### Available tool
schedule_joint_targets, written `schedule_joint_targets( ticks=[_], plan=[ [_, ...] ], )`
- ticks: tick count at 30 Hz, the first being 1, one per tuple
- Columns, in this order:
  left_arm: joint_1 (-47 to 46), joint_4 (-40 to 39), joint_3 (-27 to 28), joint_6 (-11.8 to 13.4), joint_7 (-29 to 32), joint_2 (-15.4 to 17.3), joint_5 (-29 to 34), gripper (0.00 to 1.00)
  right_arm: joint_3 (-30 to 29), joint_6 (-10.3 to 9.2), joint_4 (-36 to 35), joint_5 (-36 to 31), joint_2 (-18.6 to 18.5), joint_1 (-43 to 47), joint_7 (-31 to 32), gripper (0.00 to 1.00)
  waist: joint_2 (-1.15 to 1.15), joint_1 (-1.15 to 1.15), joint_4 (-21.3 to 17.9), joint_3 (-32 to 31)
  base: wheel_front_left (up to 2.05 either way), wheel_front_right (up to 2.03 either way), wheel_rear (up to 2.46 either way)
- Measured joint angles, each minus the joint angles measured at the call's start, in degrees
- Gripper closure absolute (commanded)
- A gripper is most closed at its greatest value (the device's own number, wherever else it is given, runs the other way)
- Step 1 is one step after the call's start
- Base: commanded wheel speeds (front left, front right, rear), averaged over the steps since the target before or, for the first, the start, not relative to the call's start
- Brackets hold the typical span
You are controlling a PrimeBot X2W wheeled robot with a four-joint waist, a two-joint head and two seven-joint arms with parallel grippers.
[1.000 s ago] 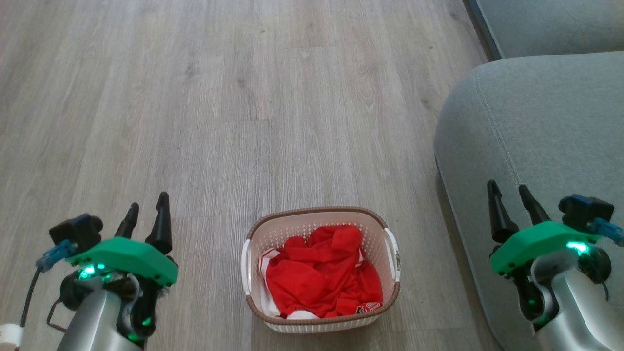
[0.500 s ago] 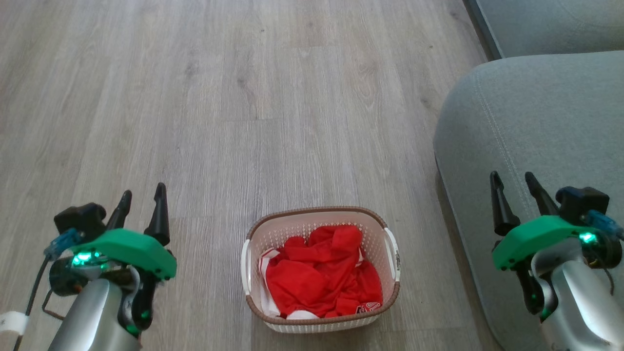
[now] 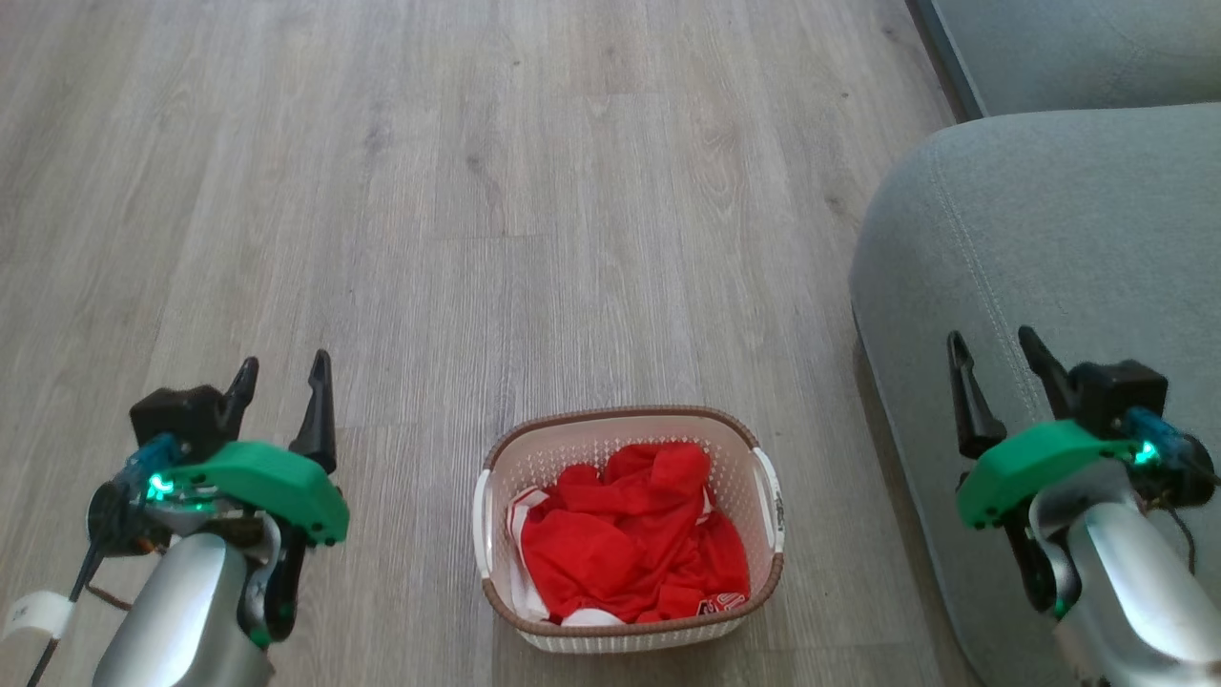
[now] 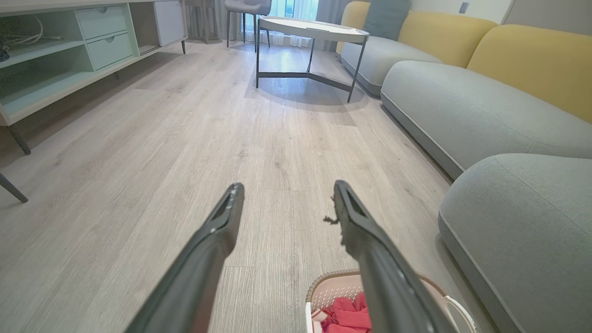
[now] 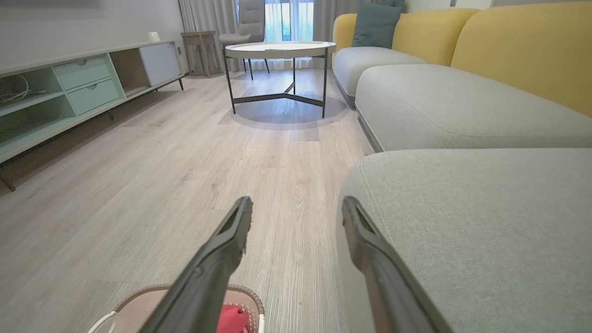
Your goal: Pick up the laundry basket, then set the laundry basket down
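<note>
Basket (image 3: 615, 415), one in all, sits on the floor (image 3: 477, 191) at the bottom centre of the head view, between the two grippers and touching neither. It has a brown rim and two white handles (image 3: 771, 501), one on each short side. Inside lies a heap of red cloth (image 3: 630, 544) with white trim. A small white print shows on the cloth near the lower right wall, too small to read.

Left gripper (image 3: 286, 361) is at the lower left, well apart from the basket, its two dark fingers (image 3: 318, 405) spread with nothing between them. Right gripper (image 3: 990, 336) is at the lower right, over the edge of a grey sofa (image 3: 1049, 210), its fingers also parted and empty. One white tag (image 3: 27, 615) sits on the left arm's cable; any writing on it cannot be read.

In the left wrist view a corner of the basket shows at the bottom edge, right of centre, behind one finger.

Farther off, near the top of the right wrist view, stands one round table (image 5: 280, 48) on dark legs, with a chair (image 5: 252, 18) behind it. A low cabinet (image 5: 88, 83) with two drawers runs along the left. At the upper right are yellow sofa backs and one teal cushion (image 5: 375, 23).
</note>
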Motion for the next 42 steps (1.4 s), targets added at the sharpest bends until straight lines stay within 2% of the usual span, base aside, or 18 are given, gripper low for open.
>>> schedule_joint_targets(
  ticks=[11,30,42],
  plan=[
    [-0.53,0.45,-0.85,0.48,0.05,0.16,0.62,0.0,0.82,0.0,0.34,-0.56,-1.01,-1.05,-0.2,0.0,0.0,0.0,0.12,0.15,0.0,0.0,0.0],
    [-0.59,0.63,-1.26,1.0,0.3,0.16,0.02,0.0,0.97,0.0,0.45,2.26,-0.97,-1.0,-0.2,0.0,0.0,0.0,0.82,1.42,0.0,0.0,0.0],
    [-6.31,0.73,-2.71,0.9,-0.97,-0.33,0.05,0.0,0.52,0.0,1.35,1.78,0.76,-3.14,-0.2,0.0,0.0,0.0,1.15,9.08,0.0,0.0,0.0]
  ],
)
